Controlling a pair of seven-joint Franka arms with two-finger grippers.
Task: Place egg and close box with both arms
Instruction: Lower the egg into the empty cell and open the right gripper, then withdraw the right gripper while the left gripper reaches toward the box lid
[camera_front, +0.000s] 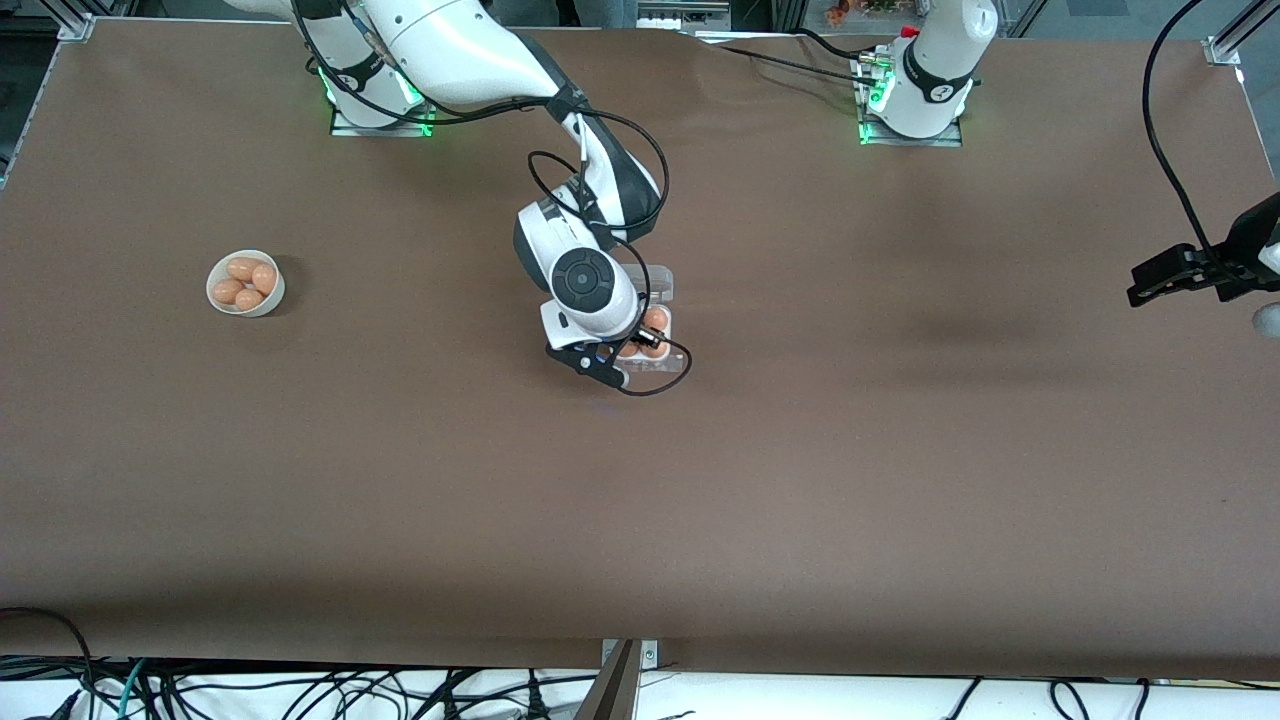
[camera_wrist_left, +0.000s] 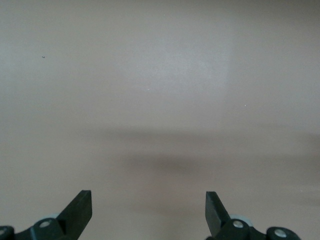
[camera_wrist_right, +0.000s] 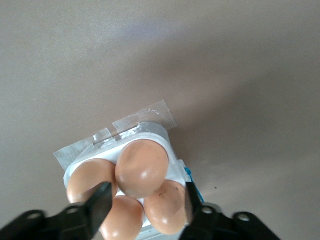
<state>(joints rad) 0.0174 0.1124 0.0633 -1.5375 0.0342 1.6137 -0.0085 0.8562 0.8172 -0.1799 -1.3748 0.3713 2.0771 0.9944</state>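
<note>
Egg (camera_wrist_right: 142, 167) sits high in the box (camera_wrist_right: 165, 140) mid-tabletop (camera_front: 800, 450), on top of a cell with three other eggs around it, and it looks not fully seated yet. Right end effector (camera_wrist_right: 146, 197) hangs right over the box, fingers parted on either side of the egg, looks like mid-release; whether they touch the shell, cannot tell. Risks: if the fingers lift while one pad drags on the shell, the egg could tip out of the cell or roll onto a neighbor. If it stays proud of the cell, the clear lid (camera_front: 660, 282), lying open on the side farther from the front camera, may not close flat and could press on the egg. Box looks light, so a push on the lid from one arm alone could slide or flip it; that is likely why both arms are needed. Left end effector (camera_front: 1165, 278) waits over the left arm's end of the tabletop, jaws wide open and empty, well apart from the box. Bowl (camera_front: 215, 295) of spare eggs sits toward the right arm's end, out of the way.
</note>
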